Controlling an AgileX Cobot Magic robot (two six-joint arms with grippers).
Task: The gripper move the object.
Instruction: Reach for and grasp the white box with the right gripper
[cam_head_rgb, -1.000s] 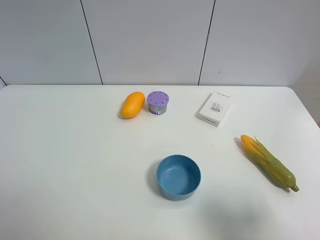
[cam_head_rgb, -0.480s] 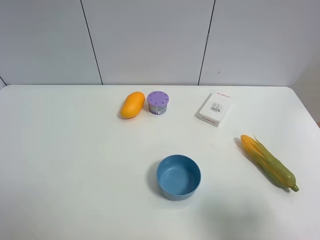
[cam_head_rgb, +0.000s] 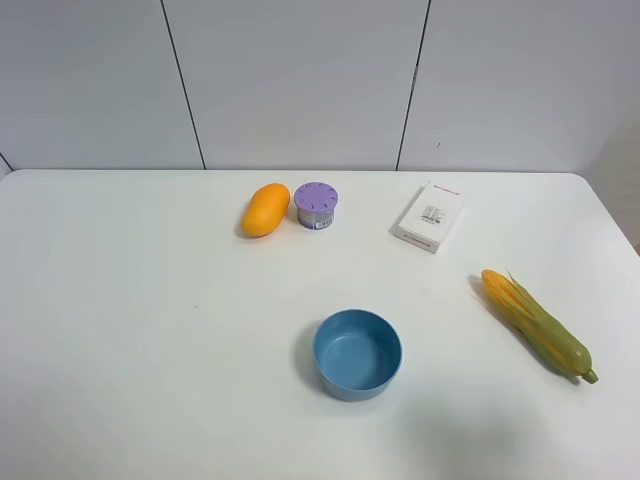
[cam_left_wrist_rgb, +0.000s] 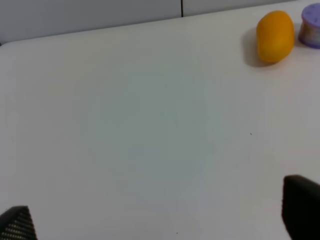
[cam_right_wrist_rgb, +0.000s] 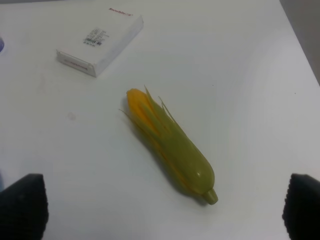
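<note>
Carton (cam_head_rgb: 430, 216), white, flat and rectangular, with red lettering along one edge and small grey print on top, lies flat on the white desk (cam_head_rgb: 150, 300). In the exterior high view it sits at about 1 o'clock from the blue round bowl (cam_head_rgb: 357, 354) and well apart from it. Its long axis runs roughly from 1 o'clock to 7 o'clock, with the red-lettered edge at the 1 o'clock end. Nothing touches it.

A purple round container (cam_head_rgb: 316, 204) stands at the carton's 9 o'clock, just beside an orange oval fruit (cam_head_rgb: 265, 209). A yellow-green corn cob (cam_head_rgb: 535, 324) lies at the carton's 4 o'clock, apart from it.

Neither arm appears in the exterior high view. The left tool (cam_left_wrist_rgb: 159, 215) has its fingers spread wide with only bare desk between them. The right tool (cam_right_wrist_rgb: 162, 205) is likewise spread wide and grips nothing.

The right wrist view takes in the carton and the corn cob. The left wrist view shows only the orange fruit and part of the purple container. Assessment: the right arm is the nearer one. The carton lies at about 11 o'clock ahead of the right tool, beyond the corn cob. An approach should pass the cob without touching it and close across the carton's short sides. The move has not yet begun.
</note>
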